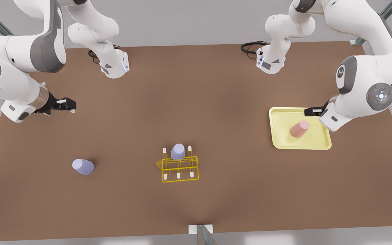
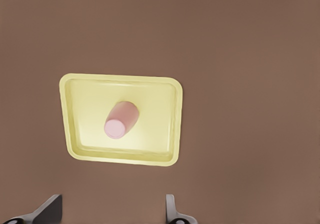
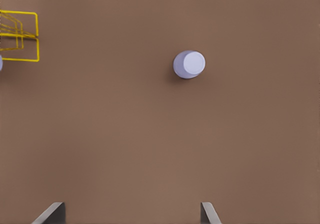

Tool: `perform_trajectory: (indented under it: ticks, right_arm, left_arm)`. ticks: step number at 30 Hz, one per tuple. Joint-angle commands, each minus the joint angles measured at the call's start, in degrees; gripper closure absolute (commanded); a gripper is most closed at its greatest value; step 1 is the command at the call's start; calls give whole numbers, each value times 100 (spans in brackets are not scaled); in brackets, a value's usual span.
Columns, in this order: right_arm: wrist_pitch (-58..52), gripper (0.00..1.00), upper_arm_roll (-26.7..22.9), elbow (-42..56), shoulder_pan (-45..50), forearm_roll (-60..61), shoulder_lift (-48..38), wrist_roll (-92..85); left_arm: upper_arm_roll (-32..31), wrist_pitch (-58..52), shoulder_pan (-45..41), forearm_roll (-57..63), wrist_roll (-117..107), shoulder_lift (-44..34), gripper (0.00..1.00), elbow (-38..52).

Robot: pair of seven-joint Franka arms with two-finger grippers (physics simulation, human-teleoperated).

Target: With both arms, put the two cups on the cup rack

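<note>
Front view: pale pink cup (image 1: 299, 129), tapered, handleless, in the flat yellow tray (image 1: 279, 143) at the front view's right, left gripper (image 1: 310, 111) above the tray's edge. Lavender cup (image 1: 83, 166) on the brown table (image 1: 196, 211); twin lavender cup (image 1: 178, 151) on the yellow cup rack (image 1: 180, 169). Right gripper (image 1: 70, 104) at the front view's left.

Left wrist view: pink cup (image 2: 121, 119) in tray (image 2: 172, 114); fingers (image 2: 49, 210) spread, empty.

Right wrist view: lavender cup (image 3: 189, 64), rack (image 3: 22, 39) apart; fingers (image 3: 51, 213) spread, empty.
</note>
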Motion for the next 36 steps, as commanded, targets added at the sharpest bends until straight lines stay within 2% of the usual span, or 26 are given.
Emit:
perform_trajectory:
  ticks: [1,3,6,8,13,17,19,27,34,36]
  right_arm:
    - [465,0,-6,-5,-6,44,11,-195]
    - [491,0,-6,-5,-6,-35,125,-203]
    - [982,0,-6,206,-445,-52,1143,-606]
    - [1247,0,-6,452,-691,-8,1750,-652]
    - [2662,0,29,443,-1131,475,2665,-1258]
    - [3620,0,38,-181,-1105,1081,2779,-1188]
    - [3866,0,29,-181,-1113,1169,2999,-1170]
    - [4086,0,-6,-216,-1131,862,3298,-1170]
    - [4754,0,-15,-875,-1166,915,3245,-1161]
    - [4859,0,-6,-919,-1157,967,3272,-1153]
  left_arm:
    - [29,535,10,-339,-297,-23,0,-19]
    - [195,789,54,-322,-157,-41,0,-202]
    - [776,2817,299,-304,1574,-41,0,-2030]
    - [785,3750,432,-321,1681,-32,0,-2654]
    - [785,4929,388,-313,1681,-23,0,-3701]
    - [776,5290,353,-295,1690,-15,0,-4132]
    - [776,5413,361,-295,1690,144,0,-4273]
    - [776,5457,397,-295,1663,319,0,-4712]
    - [776,5439,388,-295,1654,442,0,-4800]
    - [785,5439,388,-295,1654,451,10,-4800]
